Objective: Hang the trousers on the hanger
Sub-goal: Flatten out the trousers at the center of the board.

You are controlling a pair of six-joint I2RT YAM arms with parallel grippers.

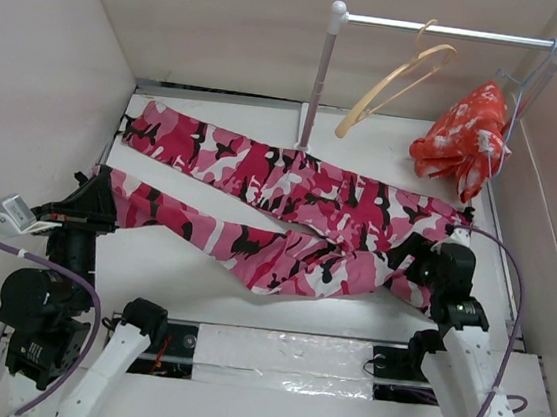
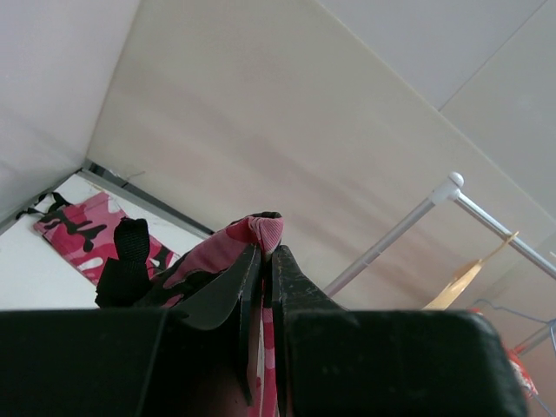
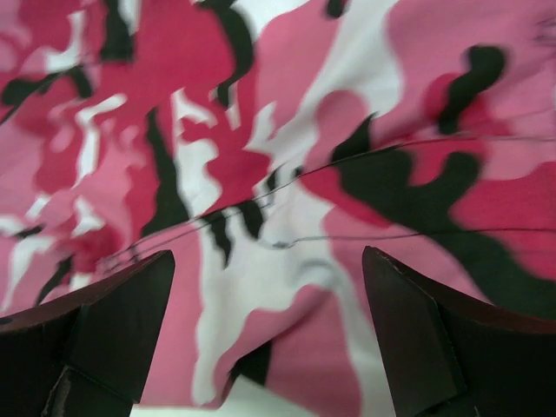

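The trousers (image 1: 288, 210), in pink, red, white and black camouflage, lie spread across the white table with both legs running to the left. My left gripper (image 1: 103, 187) is shut on the cuff of the near leg, and the left wrist view shows the pink hem (image 2: 266, 231) pinched between its jaws (image 2: 268, 254). My right gripper (image 1: 418, 255) hovers low over the waist end. It stands open (image 3: 269, 254), with trouser fabric (image 3: 287, 156) beneath it and nothing between its fingers. The tan wooden hanger (image 1: 398, 77) hangs tilted from the rail at the back.
A white rail (image 1: 450, 31) on two posts stands at the back right, its left post (image 1: 318, 82) rising just behind the trousers. A red-orange garment with white blotches (image 1: 463, 139) hangs at the rail's right end. Walls close in on the left, back and right.
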